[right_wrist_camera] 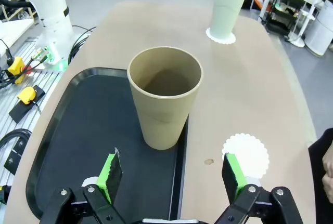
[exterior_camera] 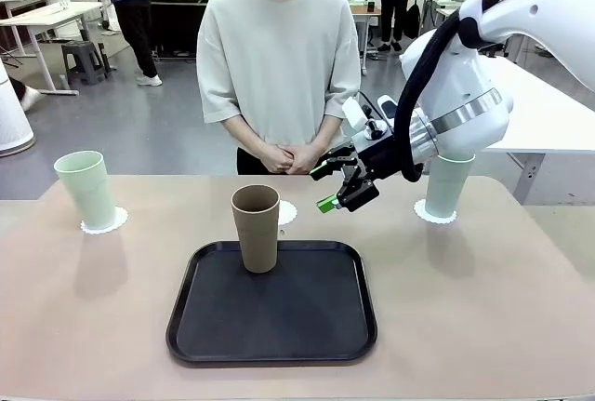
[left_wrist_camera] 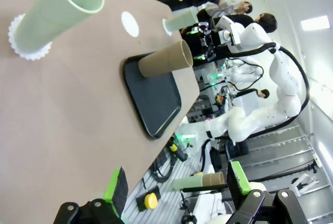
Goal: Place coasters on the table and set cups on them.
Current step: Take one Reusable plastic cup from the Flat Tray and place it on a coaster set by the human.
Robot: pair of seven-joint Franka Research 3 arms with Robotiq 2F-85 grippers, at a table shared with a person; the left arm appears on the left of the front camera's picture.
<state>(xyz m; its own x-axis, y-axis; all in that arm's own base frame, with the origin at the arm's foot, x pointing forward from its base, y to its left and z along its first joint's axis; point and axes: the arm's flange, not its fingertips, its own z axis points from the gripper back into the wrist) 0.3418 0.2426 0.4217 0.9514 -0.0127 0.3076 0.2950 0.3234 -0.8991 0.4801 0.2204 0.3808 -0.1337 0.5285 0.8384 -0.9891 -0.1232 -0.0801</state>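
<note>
A brown cup stands upright on the far edge of the black tray. My right gripper hovers open just right of and above the cup, holding nothing; in its wrist view the brown cup stands ahead of the open gripper. A bare coaster lies behind the cup on the table, and it appears again as the bare coaster. One mint cup sits on a coaster at the left, another mint cup on a coaster at the right. My left gripper is open, off the table's side.
A person stands at the far side with clasped hands near the table edge. The right arm's white body hangs over the right mint cup. Bare tabletop lies to either side of the tray.
</note>
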